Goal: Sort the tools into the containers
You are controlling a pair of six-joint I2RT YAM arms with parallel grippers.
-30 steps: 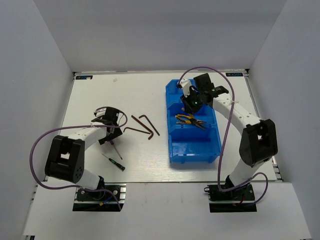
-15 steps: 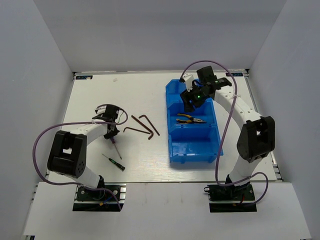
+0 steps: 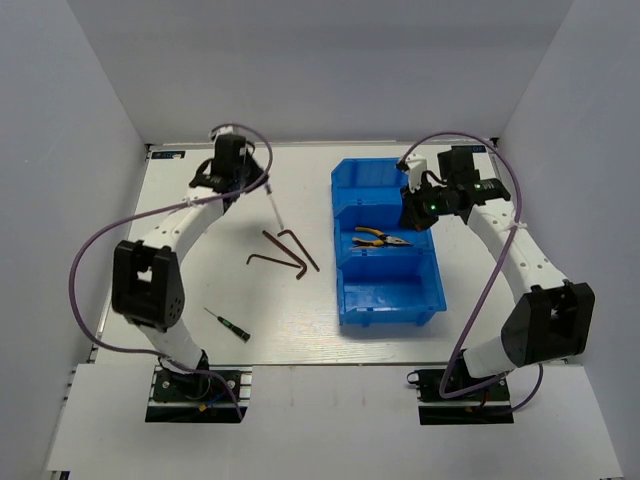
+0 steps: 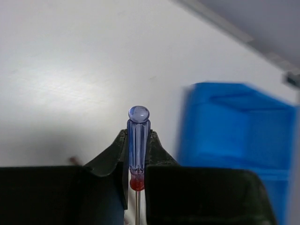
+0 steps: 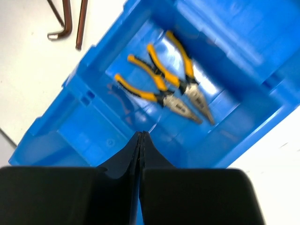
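My left gripper is shut on the blue-handled screwdriver, whose handle sticks out past the fingertips. In the top view that gripper hangs high over the back left of the table, the thin shaft slanting down. The blue containers stand right of centre. Two yellow-and-black pliers lie in the middle compartment. My right gripper is shut and empty above the bins' right side; its wrist view shows both pliers below. Three hex keys and a black-handled screwdriver lie on the table.
The white table is walled in on the left, back and right. The hex keys lie just left of the bins. The near and far compartments show nothing inside.
My left gripper shut on the blue-handled screwdriver, lifted it off the table and swung toward the back. My right gripper drew back rightward from the bins and shut.
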